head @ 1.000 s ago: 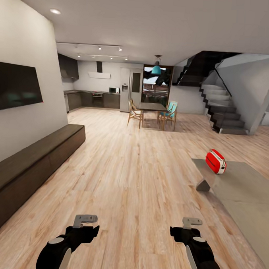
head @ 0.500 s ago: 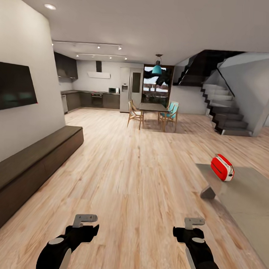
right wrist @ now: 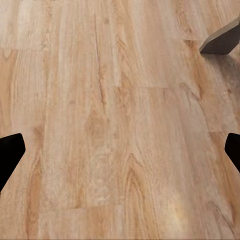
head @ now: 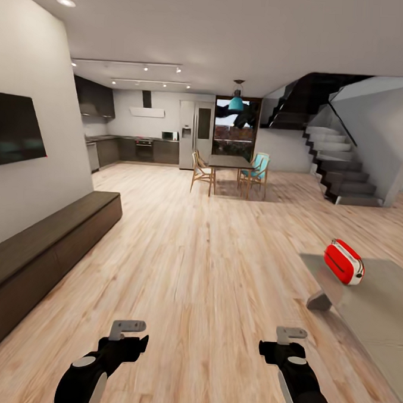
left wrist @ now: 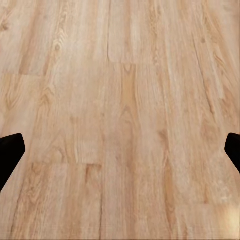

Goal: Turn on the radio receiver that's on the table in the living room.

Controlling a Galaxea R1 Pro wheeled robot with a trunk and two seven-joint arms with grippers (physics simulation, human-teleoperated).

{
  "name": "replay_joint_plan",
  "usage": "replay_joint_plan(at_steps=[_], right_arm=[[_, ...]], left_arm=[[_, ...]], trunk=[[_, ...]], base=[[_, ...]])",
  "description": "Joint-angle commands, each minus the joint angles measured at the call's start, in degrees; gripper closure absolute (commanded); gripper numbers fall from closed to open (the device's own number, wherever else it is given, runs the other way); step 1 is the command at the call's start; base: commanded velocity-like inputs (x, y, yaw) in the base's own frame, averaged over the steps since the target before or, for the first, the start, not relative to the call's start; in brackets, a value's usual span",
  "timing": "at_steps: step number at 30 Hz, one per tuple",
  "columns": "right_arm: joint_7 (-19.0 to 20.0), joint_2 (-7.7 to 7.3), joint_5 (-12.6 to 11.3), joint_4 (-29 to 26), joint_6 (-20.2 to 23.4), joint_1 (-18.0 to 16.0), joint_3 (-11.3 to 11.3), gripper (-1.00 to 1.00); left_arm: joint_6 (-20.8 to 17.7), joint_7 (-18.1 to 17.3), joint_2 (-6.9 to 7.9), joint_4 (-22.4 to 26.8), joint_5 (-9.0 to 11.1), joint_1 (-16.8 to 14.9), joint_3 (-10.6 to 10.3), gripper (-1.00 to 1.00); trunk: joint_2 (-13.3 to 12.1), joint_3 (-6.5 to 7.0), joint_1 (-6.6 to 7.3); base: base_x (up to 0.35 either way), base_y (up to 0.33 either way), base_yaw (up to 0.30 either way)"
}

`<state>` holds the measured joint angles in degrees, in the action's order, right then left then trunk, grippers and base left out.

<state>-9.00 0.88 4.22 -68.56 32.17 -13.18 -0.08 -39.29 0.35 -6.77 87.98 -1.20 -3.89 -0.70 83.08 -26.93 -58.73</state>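
The small bright-red radio receiver [head: 344,261] stands tilted near the far left corner of the low grey table [head: 374,307], at the right of the head view. Both arms are held low over the wood floor, well short of the table. My left gripper [head: 127,330] is open with nothing between its fingers, and its dark fingertips [left wrist: 10,150] show wide apart over bare planks. My right gripper [head: 290,337] is open too. One grey block leg of the table [right wrist: 220,42] shows in the right wrist view.
A long dark low cabinet [head: 50,240] runs along the left wall under a wall-mounted TV [head: 15,130]. Far ahead stand a dining table with wooden chairs [head: 230,167], a kitchen and a staircase [head: 340,168]. Wide wood floor lies between.
The whole head view has shifted: the radio and table now sit further right and lower in the picture, so the camera has moved. The arms hold the same pose.
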Motion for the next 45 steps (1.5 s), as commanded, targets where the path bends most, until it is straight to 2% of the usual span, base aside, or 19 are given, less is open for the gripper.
replay_joint_plan(at_steps=[1,40,45], right_arm=[[0.00,0.00,0.00,0.00,0.00,0.00,0.00,-1.00],[-0.05,0.17,-0.06,0.00,0.09,0.00,0.09,-1.00],[-0.05,0.18,-0.07,0.00,0.09,0.00,0.10,-1.00]], left_arm=[[0.00,0.00,0.01,0.00,-0.01,0.01,0.00,-1.00],[0.01,0.00,0.09,-0.09,-0.12,-0.05,0.04,-1.00],[0.01,-0.04,0.09,-0.09,-0.08,-0.02,0.04,-1.00]], trunk=[[0.00,0.00,0.00],[0.00,0.00,0.00],[0.00,0.04,0.00]], base=[[0.339,0.000,0.000],[0.339,0.015,0.000],[0.338,0.105,-0.127]])
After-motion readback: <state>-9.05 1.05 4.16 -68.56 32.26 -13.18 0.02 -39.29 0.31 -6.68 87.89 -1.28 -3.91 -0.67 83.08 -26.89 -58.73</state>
